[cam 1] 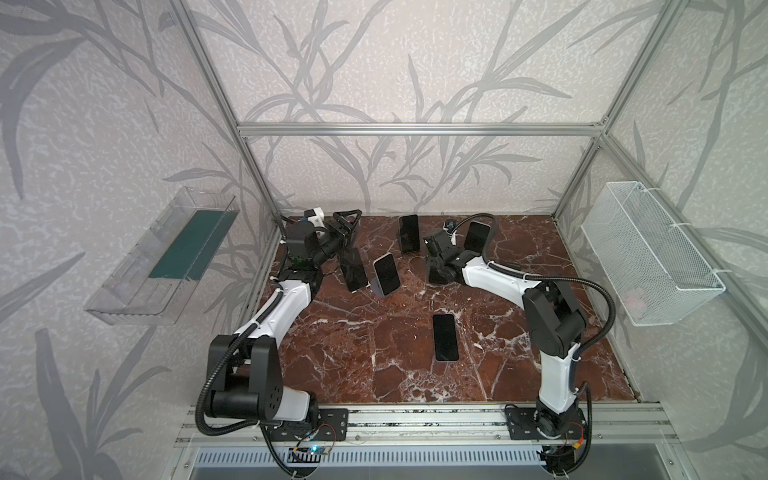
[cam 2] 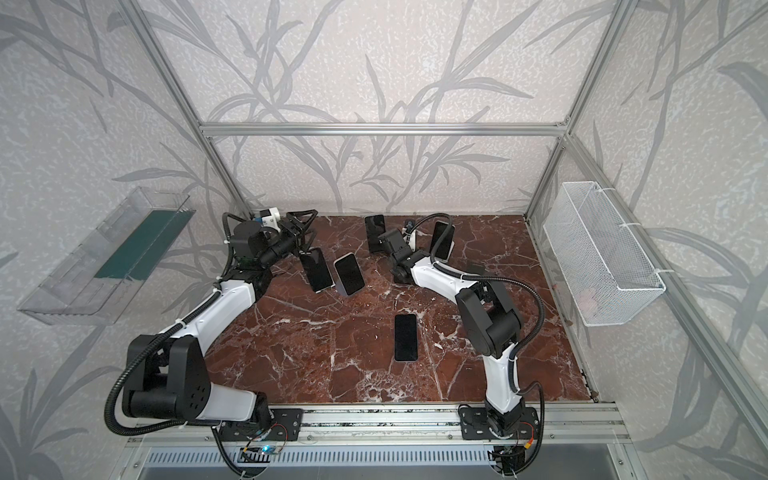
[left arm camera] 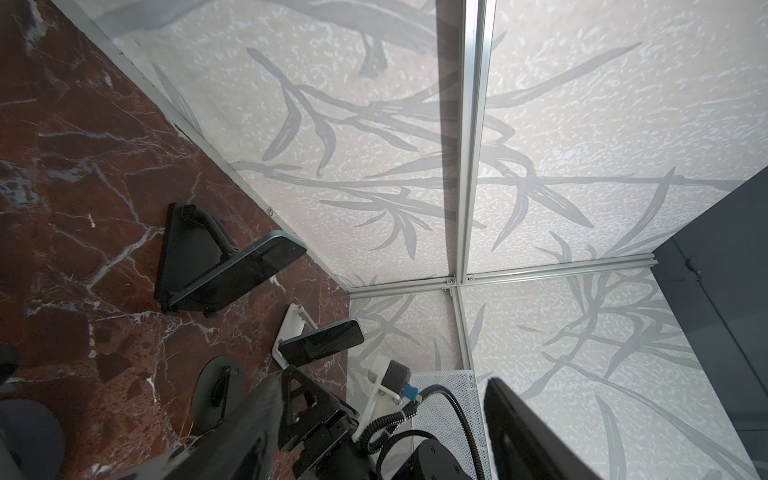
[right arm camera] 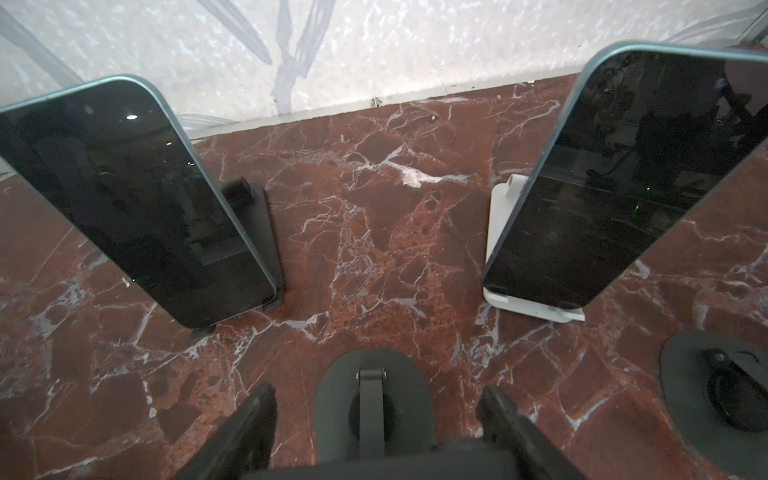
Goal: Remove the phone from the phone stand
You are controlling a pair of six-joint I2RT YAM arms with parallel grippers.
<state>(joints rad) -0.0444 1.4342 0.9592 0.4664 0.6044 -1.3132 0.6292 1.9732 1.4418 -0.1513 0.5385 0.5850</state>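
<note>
A dark phone (cam 1: 437,275) leans on a stand with a round dark base (right arm camera: 374,399). My right gripper (right arm camera: 376,399) comes down over it. Its fingers (right arm camera: 249,419) sit on both sides of the phone's top edge (right arm camera: 374,463) and are shut on it. My left gripper (cam 1: 347,237) hovers at the back left, turned sideways. Its jaws stand apart in the left wrist view (left arm camera: 382,386) and nothing shows between them. The lower finger is well above the top of another leaning phone (cam 1: 353,272), whose stand is hidden.
More phones lean on a black stand (cam 1: 408,233), a white stand (cam 1: 476,236) and a light stand (cam 1: 386,274). One phone lies flat mid-table (cam 1: 445,337). An empty round stand (right arm camera: 715,382) sits beside my right gripper. A clear bin (cam 1: 166,257) and a wire basket (cam 1: 648,257) hang on the side walls.
</note>
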